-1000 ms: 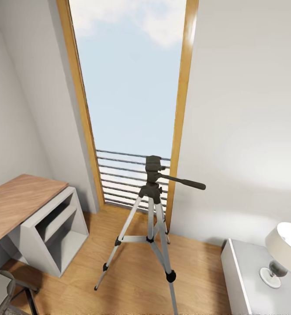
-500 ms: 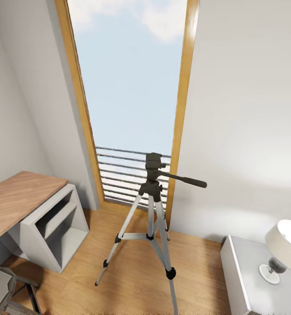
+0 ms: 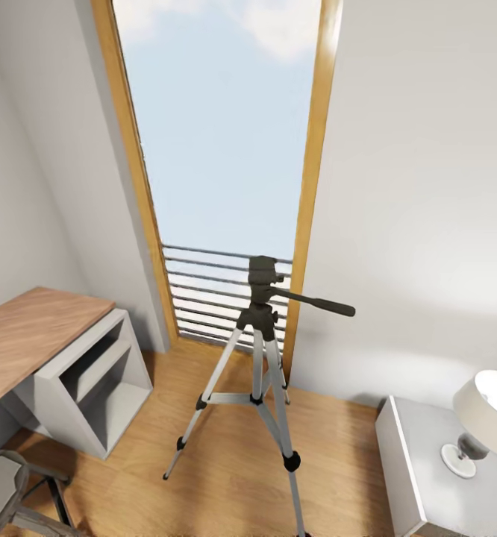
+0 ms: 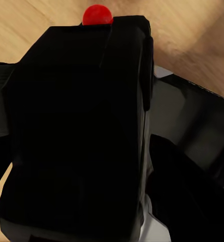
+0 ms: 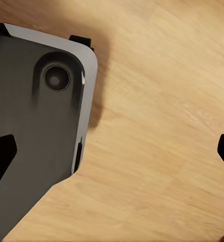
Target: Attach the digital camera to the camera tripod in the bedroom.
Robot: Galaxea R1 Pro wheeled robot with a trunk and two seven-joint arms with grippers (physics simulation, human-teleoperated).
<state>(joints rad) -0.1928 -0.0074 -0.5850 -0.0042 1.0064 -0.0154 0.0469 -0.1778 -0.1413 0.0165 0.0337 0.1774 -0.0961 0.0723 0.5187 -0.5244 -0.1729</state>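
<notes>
Straight ahead from the head: camera tripod (image 3: pixel 258 373) standing by the tall window (image 3: pixel 222 127), top bare, ready for mounting. Left wrist: left gripper (image 4: pixel 87 151) pinching the digital camera (image 4: pixel 76 126), carried along. Right wrist: right gripper (image 5: pixel 114 151) spread wide, holding nothing, above wood floor (image 5: pixel 157 126).

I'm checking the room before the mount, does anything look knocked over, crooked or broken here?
Nothing stands out. The camera tripod stands upright on the wood floor before the window, legs spread. The table lamp sits upright on its cabinet. The digital camera looks intact in the left wrist view.
</notes>
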